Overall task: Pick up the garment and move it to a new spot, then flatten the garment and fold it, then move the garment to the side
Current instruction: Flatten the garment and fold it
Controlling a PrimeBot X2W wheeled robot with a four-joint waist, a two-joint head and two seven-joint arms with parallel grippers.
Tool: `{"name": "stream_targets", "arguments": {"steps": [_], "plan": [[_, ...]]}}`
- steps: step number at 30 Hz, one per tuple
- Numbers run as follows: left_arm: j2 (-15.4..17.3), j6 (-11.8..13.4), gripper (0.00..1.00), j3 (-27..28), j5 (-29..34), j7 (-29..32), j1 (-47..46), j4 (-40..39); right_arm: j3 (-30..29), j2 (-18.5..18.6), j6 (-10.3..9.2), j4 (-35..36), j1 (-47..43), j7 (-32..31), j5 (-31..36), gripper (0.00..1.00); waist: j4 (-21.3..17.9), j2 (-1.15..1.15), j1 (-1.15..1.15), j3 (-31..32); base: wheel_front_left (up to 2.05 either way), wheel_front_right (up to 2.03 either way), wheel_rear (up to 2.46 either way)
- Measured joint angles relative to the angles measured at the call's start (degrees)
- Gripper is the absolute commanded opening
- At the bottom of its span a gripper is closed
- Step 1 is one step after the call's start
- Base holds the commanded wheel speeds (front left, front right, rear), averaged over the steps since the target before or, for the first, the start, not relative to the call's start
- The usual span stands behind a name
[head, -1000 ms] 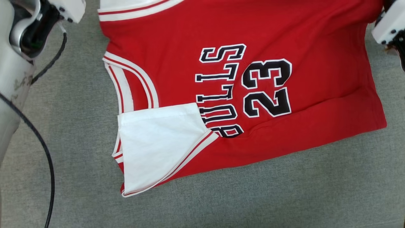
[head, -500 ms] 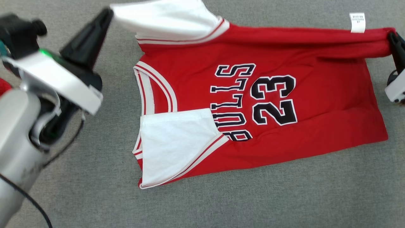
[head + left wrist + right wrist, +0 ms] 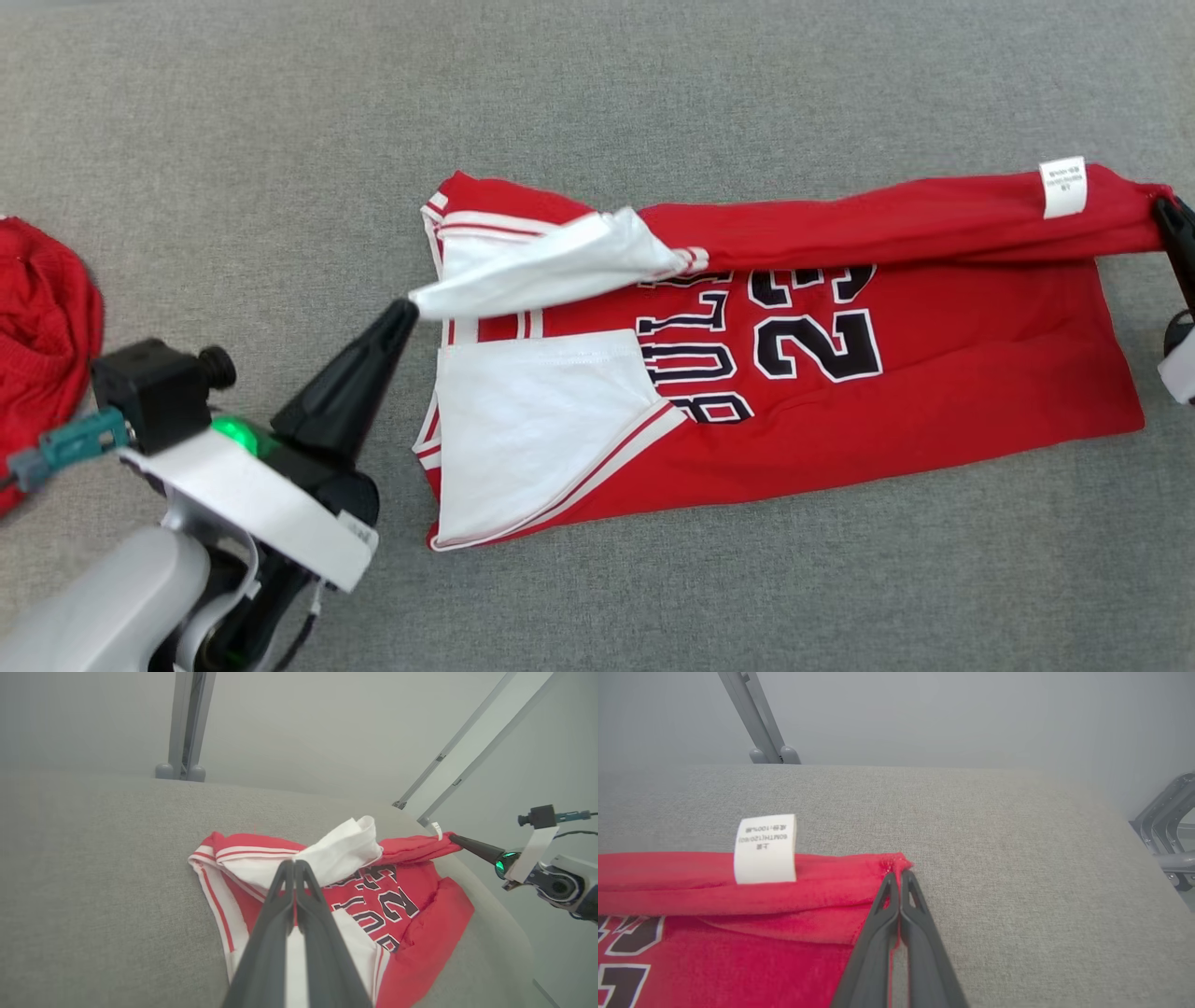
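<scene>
Left wrist view: left gripper (image 3: 295, 863) pinched closed on the white shoulder flap of the Bulls jersey (image 3: 420, 924). Right wrist view: right gripper (image 3: 899, 873) clamped on the red hem corner, just past the care label (image 3: 766, 849). Jersey lies mid grey cushion (image 3: 653, 93), well clear of its far edge, far strip stretched between the grips, lapping over the print. Risk: thin tip grips; uneven pull could slip one corner, skewing the fold.

garment (image 3: 980, 392): soft matt cloth | tabletop (image 3: 653, 93): coarse matt woven fabric | frame post (image 3: 187, 718): smooth metal
</scene>
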State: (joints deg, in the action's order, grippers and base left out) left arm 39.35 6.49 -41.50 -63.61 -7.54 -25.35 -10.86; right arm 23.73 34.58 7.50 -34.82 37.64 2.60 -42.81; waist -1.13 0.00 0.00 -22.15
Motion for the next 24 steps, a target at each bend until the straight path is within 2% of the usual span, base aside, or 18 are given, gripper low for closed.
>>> {"name": "stream_targets", "arguments": {"steps": [11,17,24], "plan": [[0.8,3.15,0.0,-0.07,-3.19,-1.91,8.16,-5.22,-2.44,0.82,0.0,3.92,-7.43,-0.03,-1.0,0.0,0.4,0.0,0.0,-0.33,0.0,0.0,0.0],[0.77,3.14,0.0,-0.56,-3.58,-2.07,9.62,-4.46,-4.19,-0.02,0.0,5.41,-10.68,-1.08,-0.48,0.0,0.44,0.0,0.0,-0.83,0.0,0.0,0.0],[-1.25,3.1,0.0,-2.23,-4.21,-1.65,10.53,-1.02,-5.75,-1.54,0.0,6.06,-12.68,-3.2,0.49,0.0,0.2,0.0,0.0,-0.72,0.0,0.0,0.0]]}}
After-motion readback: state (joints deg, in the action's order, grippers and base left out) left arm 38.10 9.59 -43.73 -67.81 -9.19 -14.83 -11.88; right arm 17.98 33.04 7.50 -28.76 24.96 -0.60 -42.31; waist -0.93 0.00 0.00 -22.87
